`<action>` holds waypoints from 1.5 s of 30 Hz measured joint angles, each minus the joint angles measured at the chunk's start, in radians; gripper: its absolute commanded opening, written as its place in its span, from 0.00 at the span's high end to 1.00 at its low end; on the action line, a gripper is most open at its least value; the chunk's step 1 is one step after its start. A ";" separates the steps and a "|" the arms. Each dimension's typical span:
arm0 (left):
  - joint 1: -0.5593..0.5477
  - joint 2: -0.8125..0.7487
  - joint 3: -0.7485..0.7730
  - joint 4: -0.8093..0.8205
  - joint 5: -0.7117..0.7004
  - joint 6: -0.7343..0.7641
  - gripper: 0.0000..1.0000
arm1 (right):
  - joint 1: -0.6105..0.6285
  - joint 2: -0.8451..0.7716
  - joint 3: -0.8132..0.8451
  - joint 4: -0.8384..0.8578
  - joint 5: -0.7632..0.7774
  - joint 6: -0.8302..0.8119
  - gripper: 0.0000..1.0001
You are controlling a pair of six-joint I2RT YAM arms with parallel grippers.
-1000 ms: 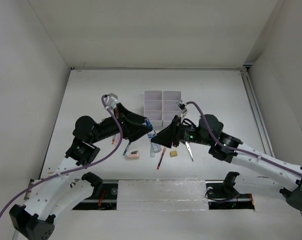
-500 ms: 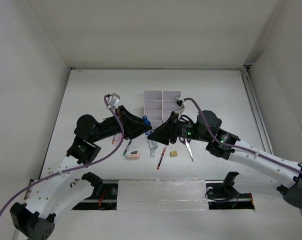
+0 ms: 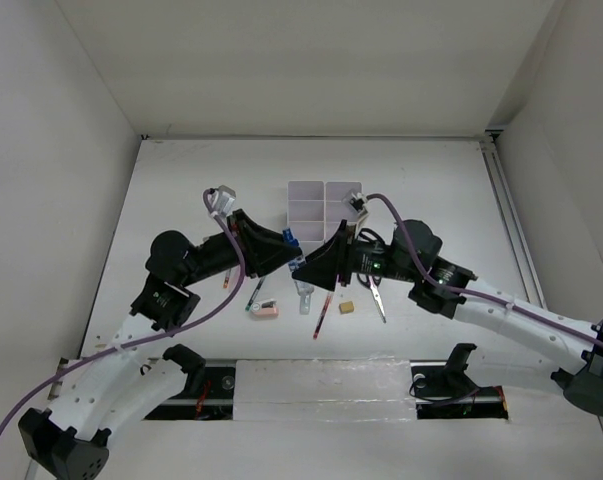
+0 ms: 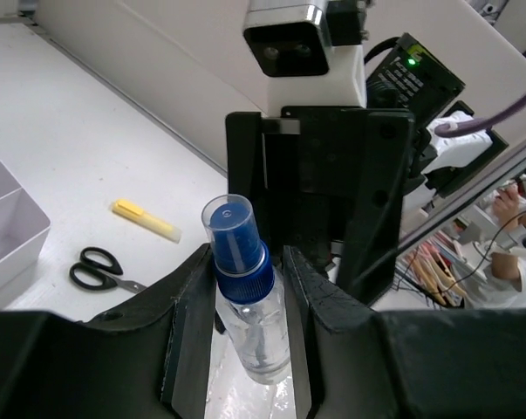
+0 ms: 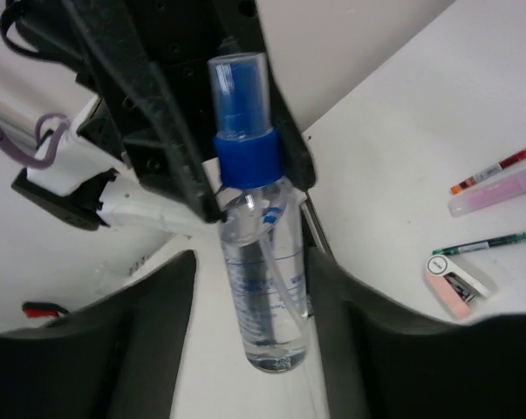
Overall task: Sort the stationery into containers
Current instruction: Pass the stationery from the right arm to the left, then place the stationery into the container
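Jaws of your left gripper (image 4: 248,262) are clenched on the blue collar of a clear spray bottle (image 4: 252,340), centre frame. On the right gripper (image 5: 252,271) they're spread wide, straddling the bottle's body, with a gap at frame-left; contact on the other side can't be told. Top view: both grippers meet just below the white organiser (image 3: 326,186). Scissors (image 4: 97,269) and yellow tube (image 4: 146,220) lie on the desk, left of frame.

A white worktop (image 3: 181,190) sits boxed in by plain white walls (image 3: 301,60) on three sides, with a metal rail (image 3: 509,220) running along its right edge and a shiny, crinkled clear strip (image 3: 321,385) lying across its near edge.
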 measured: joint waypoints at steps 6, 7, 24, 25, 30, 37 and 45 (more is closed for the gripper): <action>0.000 -0.014 0.000 -0.023 -0.098 0.019 1.00 | 0.007 0.001 -0.006 0.045 -0.025 0.005 0.00; 0.000 -0.016 0.000 -0.029 -0.113 0.022 1.00 | 0.007 0.001 -0.006 0.045 -0.024 0.003 0.00; -0.003 0.172 0.039 0.023 -0.563 0.160 1.00 | -0.016 -0.243 -0.133 -0.213 0.348 -0.049 0.00; -0.003 0.212 0.051 0.038 -0.595 0.173 1.00 | -0.022 -0.279 -0.133 -0.232 0.364 -0.049 0.00; -0.015 0.391 0.097 0.123 -0.742 0.222 1.00 | -0.027 -0.395 -0.133 -0.325 0.412 -0.048 0.00; -0.032 0.568 0.178 0.237 -0.871 0.272 1.00 | -0.027 -0.530 -0.136 -0.430 0.456 -0.037 0.00; -0.033 0.727 0.262 0.309 -0.951 0.295 1.00 | -0.027 -0.576 -0.137 -0.486 0.476 -0.030 0.00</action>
